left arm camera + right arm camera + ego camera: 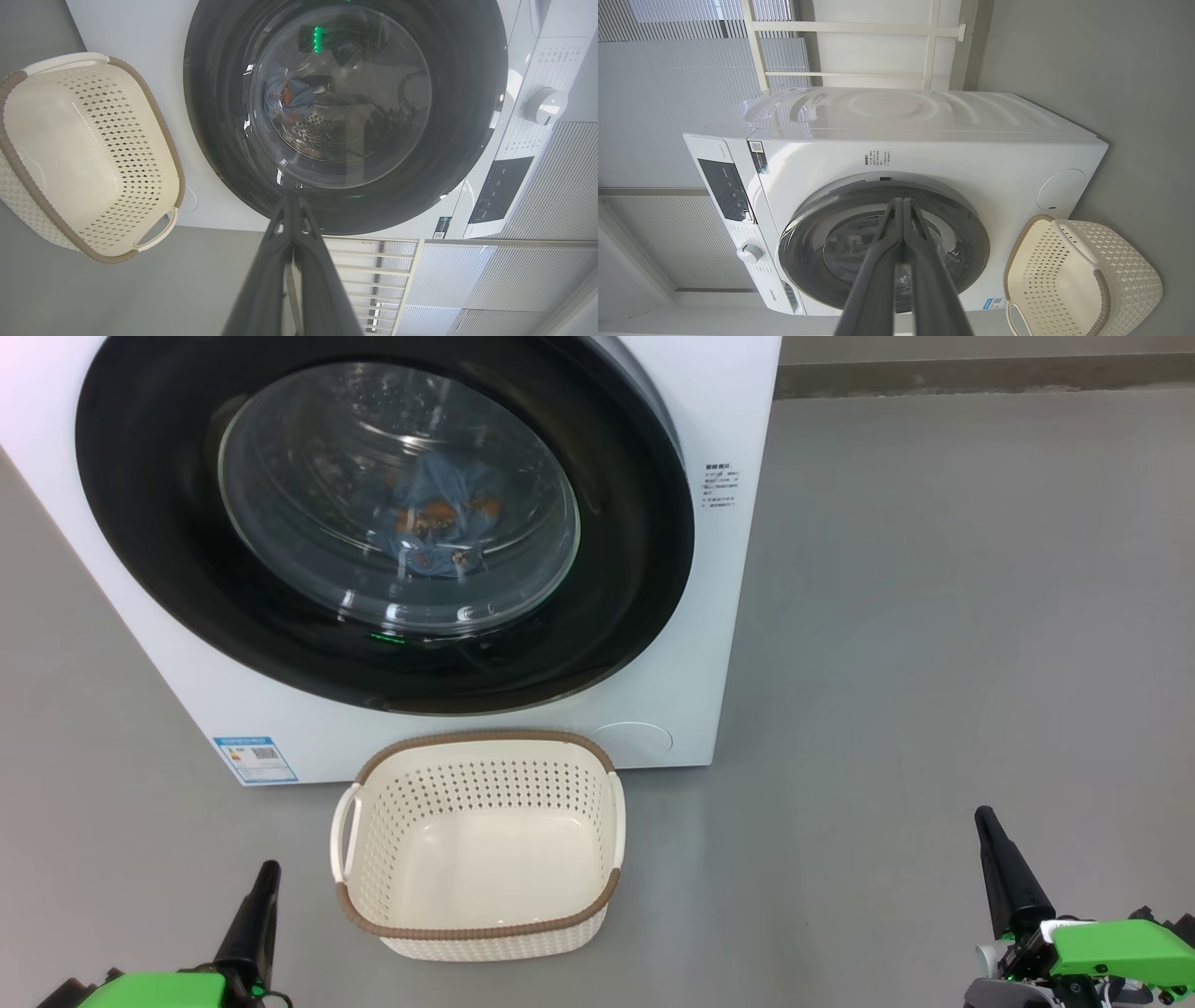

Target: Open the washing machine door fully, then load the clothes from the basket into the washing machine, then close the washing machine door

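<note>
The left gripper (268,875) is hanging at the lower left of the head view, its two dark fingers pressing flat together and pinching nothing. The right gripper (986,823) is sitting at the lower right, its fingers likewise pressing against each other with nothing between them. Both are hovering well apart from the washing machine door (616,569), which is lying against the front of the washing machine (733,420) and appearing shut. The clothes (439,518) are resting inside the drum, blue fabric with orange-brown print showing through the door's glass bowl. The basket (481,739) is standing upright on the grey floor (934,616), just in front of the machine and below the door, between the two grippers.
</note>
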{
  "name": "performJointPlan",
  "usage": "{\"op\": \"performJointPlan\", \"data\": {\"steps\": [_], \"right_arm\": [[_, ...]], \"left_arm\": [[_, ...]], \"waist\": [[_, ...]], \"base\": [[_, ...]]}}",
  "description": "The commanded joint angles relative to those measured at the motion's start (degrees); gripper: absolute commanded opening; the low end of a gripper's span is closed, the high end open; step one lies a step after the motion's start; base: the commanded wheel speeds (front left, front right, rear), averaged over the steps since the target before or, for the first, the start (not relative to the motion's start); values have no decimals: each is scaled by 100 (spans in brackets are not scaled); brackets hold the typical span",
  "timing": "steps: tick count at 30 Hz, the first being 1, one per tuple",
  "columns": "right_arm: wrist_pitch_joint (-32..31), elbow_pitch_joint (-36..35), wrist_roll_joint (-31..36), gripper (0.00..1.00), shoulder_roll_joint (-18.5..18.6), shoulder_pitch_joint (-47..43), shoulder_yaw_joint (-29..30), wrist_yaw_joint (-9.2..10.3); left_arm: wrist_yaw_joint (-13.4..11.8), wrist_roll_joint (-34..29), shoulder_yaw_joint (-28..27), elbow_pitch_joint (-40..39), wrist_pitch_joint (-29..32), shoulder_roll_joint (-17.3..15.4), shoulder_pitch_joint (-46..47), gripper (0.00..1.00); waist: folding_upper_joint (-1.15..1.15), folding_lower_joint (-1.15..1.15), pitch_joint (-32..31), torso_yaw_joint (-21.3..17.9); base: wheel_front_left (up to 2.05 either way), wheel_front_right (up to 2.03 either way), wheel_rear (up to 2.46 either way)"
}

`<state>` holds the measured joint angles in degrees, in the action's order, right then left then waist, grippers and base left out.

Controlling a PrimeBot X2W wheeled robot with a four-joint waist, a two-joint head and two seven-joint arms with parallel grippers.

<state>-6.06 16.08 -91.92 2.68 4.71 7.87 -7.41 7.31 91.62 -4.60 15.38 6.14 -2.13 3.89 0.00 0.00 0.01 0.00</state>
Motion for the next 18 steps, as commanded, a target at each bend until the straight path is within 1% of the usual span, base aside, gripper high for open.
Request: {"op": "performJointPlan", "data": {"steps": [1, 18], "right_arm": [[-50, -166, -15, 0, 20, 195, -124, -8], [-50, -166, -15, 0, 20, 195, -124, -8]], "left_arm": [[14, 45, -203, -97, 42, -75, 277, 0], [14, 45, -203, -97, 42, -75, 277, 0]], "waist": [[0, 0, 0, 0], [0, 0, 0, 0]], "base": [[0, 0, 0], [0, 0, 0]]}}
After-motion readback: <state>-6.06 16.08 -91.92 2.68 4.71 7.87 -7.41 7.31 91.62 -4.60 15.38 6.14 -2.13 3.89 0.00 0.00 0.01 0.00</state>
